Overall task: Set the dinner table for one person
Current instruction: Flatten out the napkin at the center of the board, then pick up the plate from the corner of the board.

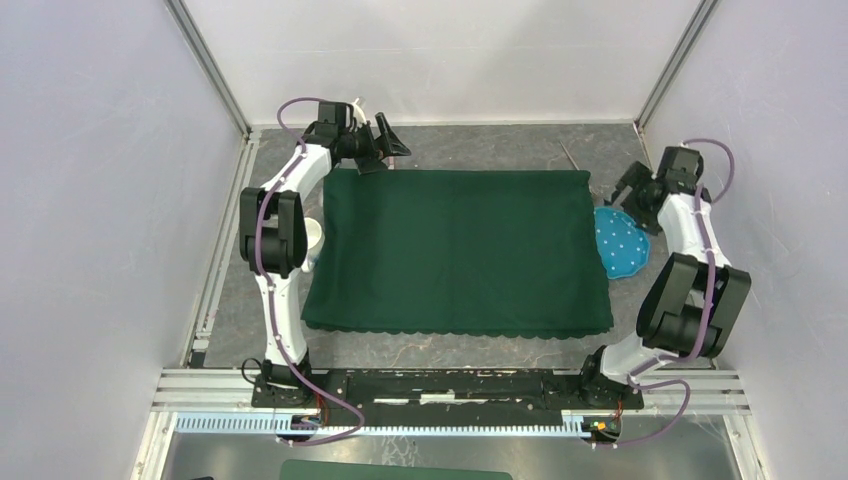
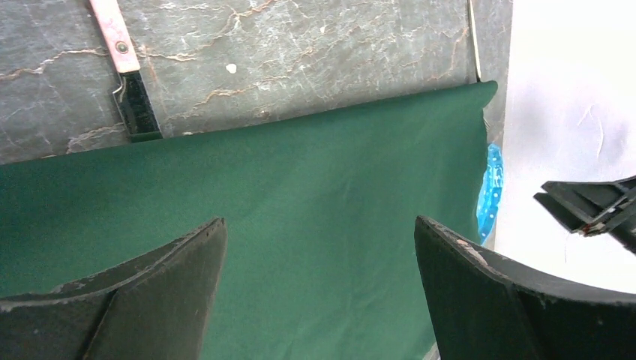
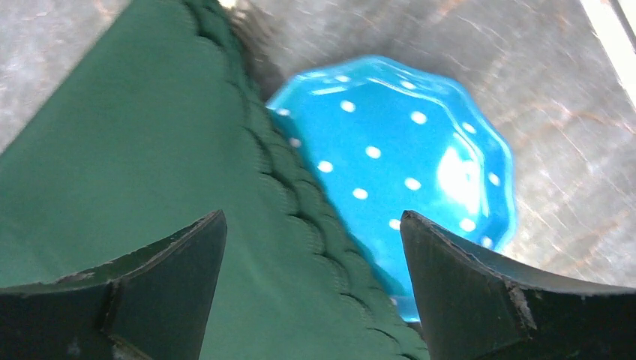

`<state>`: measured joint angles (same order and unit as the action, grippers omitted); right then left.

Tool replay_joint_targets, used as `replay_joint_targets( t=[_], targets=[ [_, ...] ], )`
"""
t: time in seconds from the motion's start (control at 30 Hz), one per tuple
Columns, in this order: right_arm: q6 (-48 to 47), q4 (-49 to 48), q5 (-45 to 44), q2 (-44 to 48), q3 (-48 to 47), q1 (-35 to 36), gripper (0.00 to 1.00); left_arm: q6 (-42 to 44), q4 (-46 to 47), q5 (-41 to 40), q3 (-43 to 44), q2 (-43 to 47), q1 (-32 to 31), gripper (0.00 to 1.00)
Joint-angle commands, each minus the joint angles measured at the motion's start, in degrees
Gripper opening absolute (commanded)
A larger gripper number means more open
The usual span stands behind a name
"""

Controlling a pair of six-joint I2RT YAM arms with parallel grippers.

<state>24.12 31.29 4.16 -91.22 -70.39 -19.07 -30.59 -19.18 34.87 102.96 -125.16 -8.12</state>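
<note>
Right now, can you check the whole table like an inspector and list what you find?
Surface: dark grey stone-look dinner table, bare around its edges.
Job's things: green cloth spread flat in the middle; blue dotted plate on the right, partly under the cloth's edge; white cup on the left by the left arm; pink-handled utensil at the cloth's far edge.
Clutter: thin stick at the far edge.
Grippers: left gripper open over the cloth; right gripper open over plate and cloth edge; both hold nothing.
Cables: purple cables run along both arms.
Surroundings: white walls, metal frame.
</note>
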Motion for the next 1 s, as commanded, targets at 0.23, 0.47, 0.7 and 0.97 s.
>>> replay_joint_targets(
  t=[0.23, 0.47, 0.7, 0.97],
  targets=[
    [-0.34, -2.30, -5.43, 11.81, 15.20, -9.96, 0.92, -0.67, 1.35, 4.02, -0.36, 5.02, -0.23, 1.00],
    [-0.92, -3.59, -6.52, 13.42, 18.75, -11.42, 0.91, 0.69, 0.45, 4.91, -1.18, 4.92, -0.21, 1.00],
    [-1.15, -6.32, -6.49, 14.98, 22.89, -13.59, 0.91, 1.06, 1.42, 6.39, -1.70, 5.16, -0.14, 1.00],
    [0.31, -9.28, -5.42, 15.04, 25.90, -14.26, 0.91, 0.12, 2.23, 7.85, 1.34, 2.94, -0.05, 1.00]
  ],
)
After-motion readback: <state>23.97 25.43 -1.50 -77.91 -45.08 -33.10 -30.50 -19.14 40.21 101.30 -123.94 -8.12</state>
